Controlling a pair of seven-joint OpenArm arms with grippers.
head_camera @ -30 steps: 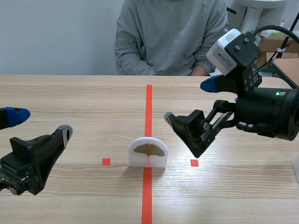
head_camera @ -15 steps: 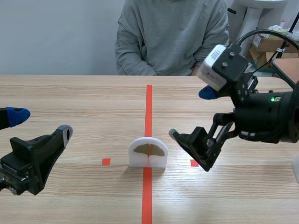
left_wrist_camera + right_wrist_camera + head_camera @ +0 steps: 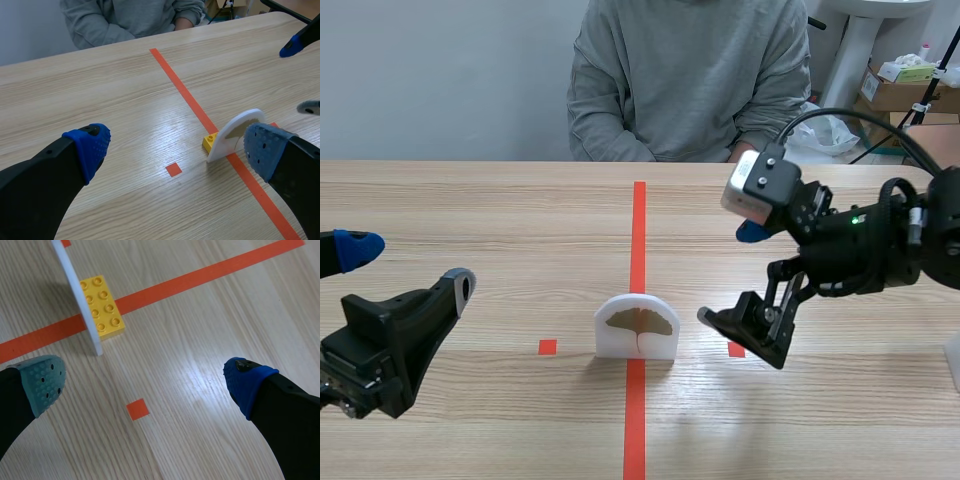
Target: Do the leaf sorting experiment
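Note:
A white half-round plaque (image 3: 637, 326) showing a ginkgo leaf stands upright on the orange-red centre line. In the left wrist view the plaque (image 3: 235, 134) stands against a yellow brick (image 3: 209, 143), ahead of my right finger. My left gripper (image 3: 405, 268) hangs open at the near left, well apart from the plaque. My right gripper (image 3: 730, 275) is open just right of the plaque, low over the table. Its wrist view shows the plaque's thin edge (image 3: 77, 295) and the yellow brick (image 3: 103, 305) ahead of the open gripper (image 3: 145, 382), with nothing between the fingers.
A person in a grey sweater (image 3: 685, 75) sits across the table. Cardboard boxes (image 3: 905, 85) stand behind at the right. A white object (image 3: 954, 360) shows at the table's right edge. The right arm's fingertips (image 3: 292, 46) appear beyond the plaque in the left wrist view.
My right arm has come down and tilted, bringing its open gripper lower beside the plaque's right. The left arm and the plaque have not moved.

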